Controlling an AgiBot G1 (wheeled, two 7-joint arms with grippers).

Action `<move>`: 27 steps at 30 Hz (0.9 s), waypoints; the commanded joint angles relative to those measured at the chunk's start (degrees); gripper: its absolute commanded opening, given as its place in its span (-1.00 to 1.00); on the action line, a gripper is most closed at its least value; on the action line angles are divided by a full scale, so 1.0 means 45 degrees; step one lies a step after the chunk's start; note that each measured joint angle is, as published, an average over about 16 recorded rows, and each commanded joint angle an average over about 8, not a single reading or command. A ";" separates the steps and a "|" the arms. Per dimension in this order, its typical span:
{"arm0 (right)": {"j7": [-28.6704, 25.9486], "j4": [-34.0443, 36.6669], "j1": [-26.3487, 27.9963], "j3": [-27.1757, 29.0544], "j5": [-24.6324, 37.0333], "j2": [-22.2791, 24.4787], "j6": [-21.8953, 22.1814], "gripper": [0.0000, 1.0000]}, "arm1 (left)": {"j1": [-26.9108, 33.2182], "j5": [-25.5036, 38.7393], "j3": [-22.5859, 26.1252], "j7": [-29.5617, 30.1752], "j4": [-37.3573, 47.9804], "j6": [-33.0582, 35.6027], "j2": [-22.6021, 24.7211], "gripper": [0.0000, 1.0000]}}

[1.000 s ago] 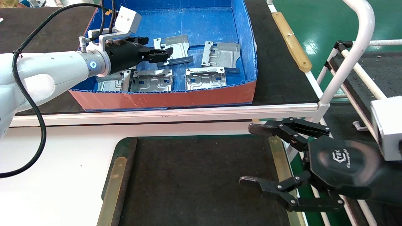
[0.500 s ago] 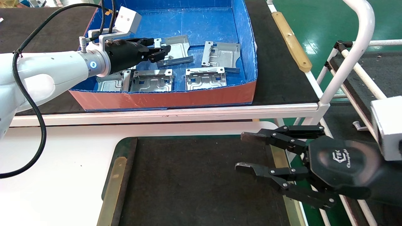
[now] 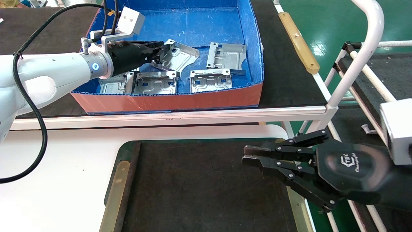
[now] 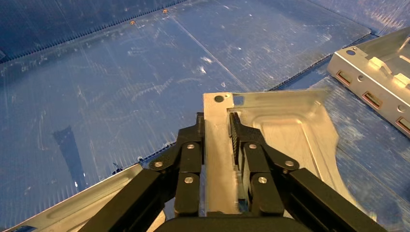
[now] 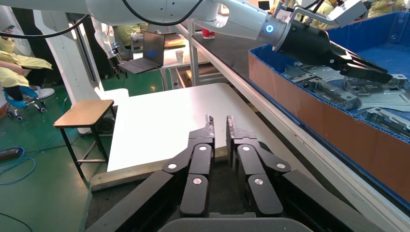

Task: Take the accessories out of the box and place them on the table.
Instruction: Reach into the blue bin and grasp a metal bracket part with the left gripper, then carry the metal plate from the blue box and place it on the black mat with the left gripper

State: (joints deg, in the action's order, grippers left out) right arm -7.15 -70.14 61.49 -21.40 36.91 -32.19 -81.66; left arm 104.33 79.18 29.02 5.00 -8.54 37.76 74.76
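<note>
On the right gripper (image 3: 247, 155) we read a white logo, but its script is too small to make out; its fingers are nearly together on nothing, above the black mat (image 3: 199, 187) by the brass strip (image 3: 296, 203). The left gripper (image 3: 161, 51) is clamped on the edge of a silver stamped plate (image 3: 177, 58), tilted inside the blue corrugated box (image 3: 199, 25). Five other plates lie flat there: (image 3: 226, 55), (image 3: 210, 80), (image 3: 156, 83), and (image 3: 112, 84), half hidden under the arm.
</note>
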 commanded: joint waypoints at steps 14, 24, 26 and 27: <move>0.0000 0.0000 0.0000 0.0000 0.0000 0.0000 0.0000 -1.00 | 0.0300 -0.0003 0.0040 0.0323 -0.0325 0.0558 0.0008 -1.00; 0.0000 0.0000 0.0000 0.0000 0.0000 0.0000 0.0000 -1.00 | 0.0512 -0.0086 0.0094 0.0760 -0.1718 0.2003 -0.0446 -1.00; 0.0000 0.0000 0.0000 0.0000 0.0000 0.0000 0.0000 -1.00 | 0.0506 -0.0123 0.0103 0.0820 -0.2105 0.2391 -0.0596 -1.00; 0.0000 0.0000 0.0000 0.0000 0.0000 0.0000 0.0000 -1.00 | 0.0495 -0.0144 0.0107 0.0842 -0.2311 0.2589 -0.0675 -1.00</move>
State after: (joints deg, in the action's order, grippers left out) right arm -7.15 -70.14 61.49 -21.40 36.90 -32.19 -81.66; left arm 106.41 78.41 29.45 8.61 -19.08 49.36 71.70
